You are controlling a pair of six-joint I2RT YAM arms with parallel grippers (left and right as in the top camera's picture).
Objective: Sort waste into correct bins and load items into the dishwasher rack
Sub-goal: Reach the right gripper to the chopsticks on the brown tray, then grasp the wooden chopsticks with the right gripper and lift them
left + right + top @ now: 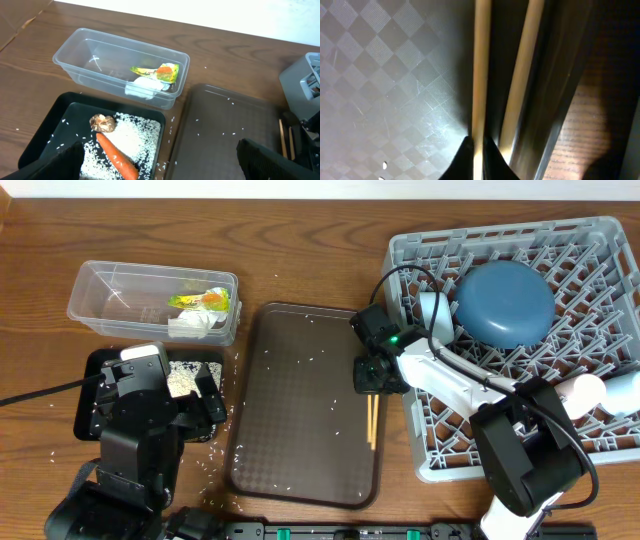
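The wrapper in the clear tub carries green, yellow and orange print, but its lettering is too small to read. Crumpled white paper lies just beside it in the same tub.

In front of the tub, the black tray holds the carrot, the brown lump and a bed of rice. Its near end is cut off, and from overhead the left arm covers most of it. The left gripper hangs over this tray with jaws spread wide, holding nothing.

The right gripper is clenched on 1 of the 2 chopsticks, which lie along the right edge of the brown serving tray, next to the rack. Its wrist view is dark and blurred.

The blue bowl sits among the rack's pegs, and the right arm hides part of the rack.
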